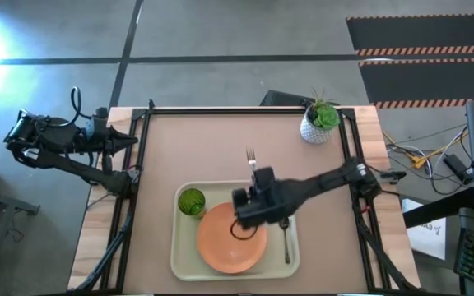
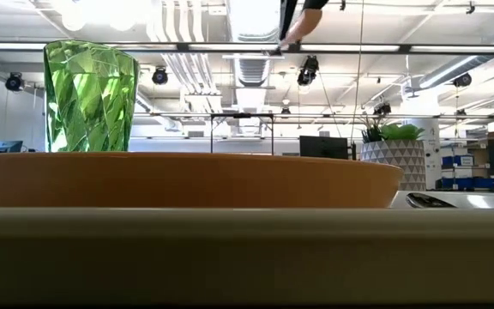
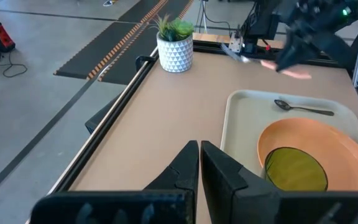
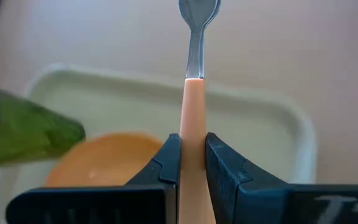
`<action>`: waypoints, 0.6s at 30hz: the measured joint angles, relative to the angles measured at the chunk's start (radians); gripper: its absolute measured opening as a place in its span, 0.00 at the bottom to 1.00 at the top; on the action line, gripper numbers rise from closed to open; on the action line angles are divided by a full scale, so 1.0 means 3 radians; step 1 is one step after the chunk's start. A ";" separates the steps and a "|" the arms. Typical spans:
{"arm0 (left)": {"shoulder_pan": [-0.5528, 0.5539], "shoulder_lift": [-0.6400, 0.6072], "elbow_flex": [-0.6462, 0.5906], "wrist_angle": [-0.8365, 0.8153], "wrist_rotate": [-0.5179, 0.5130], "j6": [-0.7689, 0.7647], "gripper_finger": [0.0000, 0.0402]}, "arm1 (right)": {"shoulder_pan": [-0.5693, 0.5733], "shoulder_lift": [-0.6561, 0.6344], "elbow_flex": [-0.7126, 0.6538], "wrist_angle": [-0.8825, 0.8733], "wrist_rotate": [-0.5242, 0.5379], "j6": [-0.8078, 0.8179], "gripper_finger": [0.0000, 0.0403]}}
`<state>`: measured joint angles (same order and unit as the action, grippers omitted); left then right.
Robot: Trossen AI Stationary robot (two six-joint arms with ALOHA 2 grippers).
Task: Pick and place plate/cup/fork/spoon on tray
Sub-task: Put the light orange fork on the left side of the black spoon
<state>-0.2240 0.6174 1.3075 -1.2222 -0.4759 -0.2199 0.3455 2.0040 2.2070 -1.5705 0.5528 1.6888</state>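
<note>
The pale tray (image 1: 183, 259) lies at the table's near middle. On it lie the orange plate (image 1: 230, 242), the green cup (image 1: 192, 201) upright at its far left corner, and the dark spoon (image 1: 285, 240) along its right side. My right gripper (image 1: 256, 184) is over the tray's far rim, shut on the fork (image 1: 251, 158), whose silver tines (image 4: 197, 9) point toward the far edge. My left gripper (image 3: 199, 155) is shut and empty at the table's left edge, far corner (image 1: 126, 141). My right gripper pinches the fork's orange handle (image 4: 193, 106) between its two fingers. The fork runs along the fingers and sticks out past their tips, tines foremost toward the table's far side. It is lifted clear, above the tray's far rim (image 4: 166, 84) and the table beyond it.
A white patterned pot with a green plant (image 1: 318, 123) stands at the table's far right corner. Black frame rails run along the table's left, far and right edges. Bare tabletop (image 1: 196, 148) lies between the tray and the far edge.
</note>
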 joint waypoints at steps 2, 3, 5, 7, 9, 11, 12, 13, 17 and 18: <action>0.0001 0.0000 0.0000 -0.0001 0.0000 0.0002 0.00 | 0.0095 0.0084 -0.0001 -0.0002 -0.0144 0.0227 0.08; 0.0001 0.0000 0.0000 -0.0001 0.0000 0.0007 0.00 | 0.0152 0.0131 -0.0002 -0.0001 -0.0184 0.0359 0.08; 0.0000 0.0000 0.0000 -0.0001 0.0000 0.0057 0.00 | 0.0274 0.0195 -0.0006 -0.0001 -0.0246 0.0608 0.08; 0.0000 0.0000 0.0000 0.0001 0.0000 0.0070 0.00 | 0.0392 0.0227 -0.0006 0.0003 -0.0340 0.0853 0.08; 0.0001 0.0000 0.0000 0.0001 0.0001 0.0071 0.00 | 0.0509 0.0251 -0.0006 -0.0007 -0.0440 0.1079 0.08; 0.0001 0.0000 0.0000 0.0001 0.0001 0.0071 0.00 | 0.0626 0.0291 -0.0006 -0.0006 -0.0497 0.1309 0.08; 0.0001 0.0000 0.0000 0.0001 0.0001 0.0071 0.00 | 0.0685 0.0311 -0.0008 -0.0003 -0.0530 0.1429 0.08; 0.0001 0.0000 0.0000 0.0001 0.0001 0.0071 0.00 | 0.0743 0.0334 -0.0009 -0.0001 -0.0565 0.1541 0.08; 0.0001 0.0000 0.0000 0.0001 0.0003 0.0071 0.00 | 0.0939 0.0407 -0.0013 -0.0001 -0.0755 0.1847 0.08; 0.0001 0.0000 0.0000 0.0003 0.0003 0.0071 0.00 | 0.0967 0.0429 -0.0013 -0.0007 -0.0850 0.1905 0.08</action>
<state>-0.2237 0.6174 1.3075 -1.2214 -0.4751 -0.1986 0.6355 2.1326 2.2032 -1.5726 0.2979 2.2602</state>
